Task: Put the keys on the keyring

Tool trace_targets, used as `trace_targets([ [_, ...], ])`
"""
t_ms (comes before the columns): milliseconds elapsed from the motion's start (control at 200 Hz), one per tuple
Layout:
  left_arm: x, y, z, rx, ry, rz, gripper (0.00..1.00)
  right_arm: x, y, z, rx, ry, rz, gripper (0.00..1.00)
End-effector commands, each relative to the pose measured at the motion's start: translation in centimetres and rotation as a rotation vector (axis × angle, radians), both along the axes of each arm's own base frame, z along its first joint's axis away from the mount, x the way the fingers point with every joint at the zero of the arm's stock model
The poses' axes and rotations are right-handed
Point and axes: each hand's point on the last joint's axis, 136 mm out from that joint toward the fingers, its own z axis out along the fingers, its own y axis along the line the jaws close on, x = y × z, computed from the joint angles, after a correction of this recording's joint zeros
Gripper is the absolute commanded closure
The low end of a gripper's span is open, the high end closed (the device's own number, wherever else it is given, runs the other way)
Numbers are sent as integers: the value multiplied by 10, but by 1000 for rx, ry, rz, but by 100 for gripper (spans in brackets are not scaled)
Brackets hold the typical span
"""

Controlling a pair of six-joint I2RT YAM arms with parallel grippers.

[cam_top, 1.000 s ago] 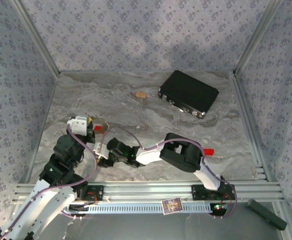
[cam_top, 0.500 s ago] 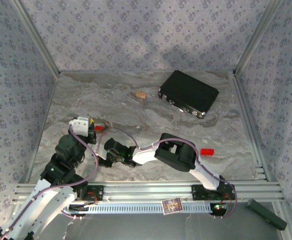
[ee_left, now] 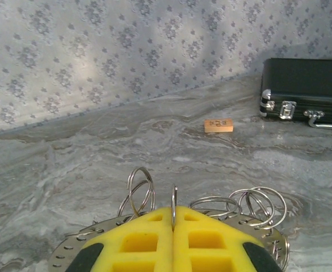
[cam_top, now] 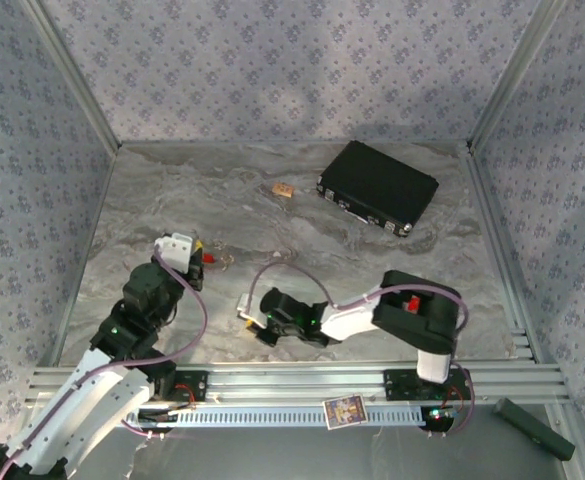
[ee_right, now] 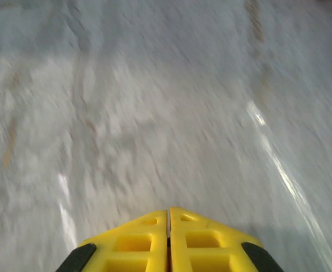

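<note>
My left gripper (ee_left: 173, 211) is shut on a thin wire ring (ee_left: 173, 195) that stands on edge between its yellow fingers. Just beyond the fingers is the keyring (ee_left: 266, 232), a flat silvery band with holes that carries several small wire loops (ee_left: 138, 187). In the top view the left gripper (cam_top: 194, 252) is at the left middle of the table with the keyring (cam_top: 220, 262) at its tip. My right gripper (cam_top: 245, 312) hangs low over bare table to the right of it. Its yellow fingers (ee_right: 148, 226) are shut and I see nothing between them. The keys are out of view.
A black rectangular case (cam_top: 377, 187) lies at the back right, also visible in the left wrist view (ee_left: 307, 90). A small tan block (cam_top: 284, 189) lies left of it. Patterned walls and metal rails enclose the marble-look table (cam_top: 302, 225).
The right gripper has drawn back from the left gripper toward the right and closed its jaws. The right elbow swung right. The left gripper shifted slightly right, still gripping.
</note>
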Motion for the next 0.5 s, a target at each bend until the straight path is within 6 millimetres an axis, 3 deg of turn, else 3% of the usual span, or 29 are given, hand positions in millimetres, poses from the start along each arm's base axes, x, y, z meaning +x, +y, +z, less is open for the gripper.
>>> trace_targets([
  [0, 2, -12, 20, -58, -51, -55, 100, 2, -56, -25, -147, 51, -153, 92],
  [110, 4, -16, 16, -39, -41, -67, 100, -1, -79, -22, -190, 62, -192, 92],
  [265, 6, -12, 21, -33, -51, -48, 100, 4, -84, -8, -160, 100, -222, 90],
  [305, 5, -14, 20, -34, -46, -59, 100, 9, -85, -3, -154, 109, -249, 84],
  [385, 5, -19, 17, -34, -28, -84, 100, 18, -91, 4, -156, 141, -310, 63],
  [500, 5, -28, 10, -27, -8, -126, 100, 17, -98, 19, -161, 219, -357, 56],
])
